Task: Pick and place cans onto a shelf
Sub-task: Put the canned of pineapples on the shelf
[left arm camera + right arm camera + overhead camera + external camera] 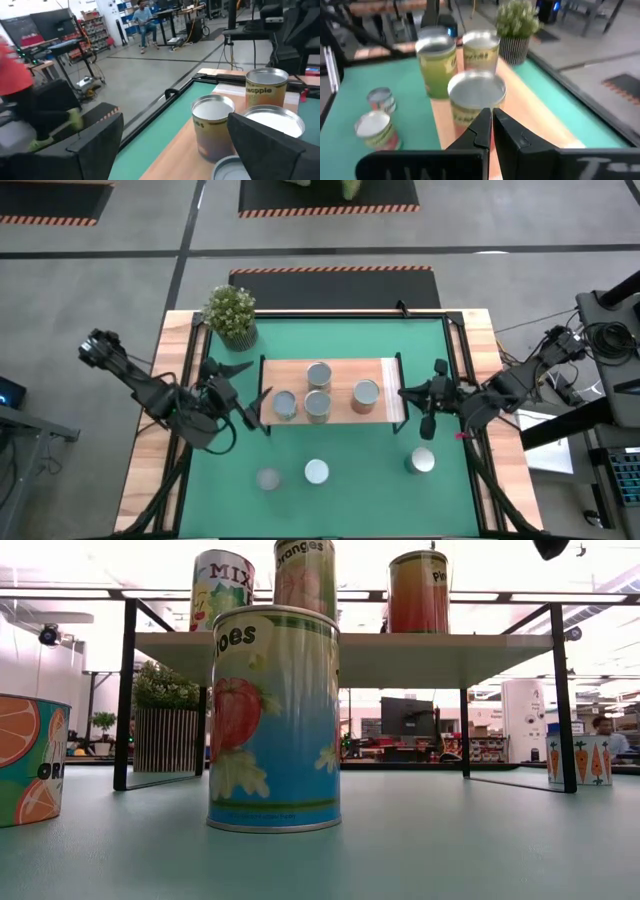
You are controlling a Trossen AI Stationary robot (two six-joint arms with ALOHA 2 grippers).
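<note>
— Cans? Small metal cylinders, flat silvery round lids, glossy paper labels with fruit and vegetable prints.
— How many? 7 in all: 4 upright on the shelf (330, 370), 3 down on the green mat (350, 345).
— On the shelf: the left can (284, 404), 2 close together mid-board (318, 375) (317, 406), 1 nearer the pale strip (366, 393).
— On the mat: 1 front left (268, 478), 1 front middle (316, 471), 1 front right (421, 461).
— Shelf itself? Smooth light-wood rectangle, thin black metal legs.
— Left gripper (255, 405)? Spread wide beside the shelf's left end, gripping nothing.
— Right gripper (491, 125)? Fingers pressed together, just off the shelf's right end, empty.
— Also 1 leafy potted plant (232, 314) at the back left corner.
</note>
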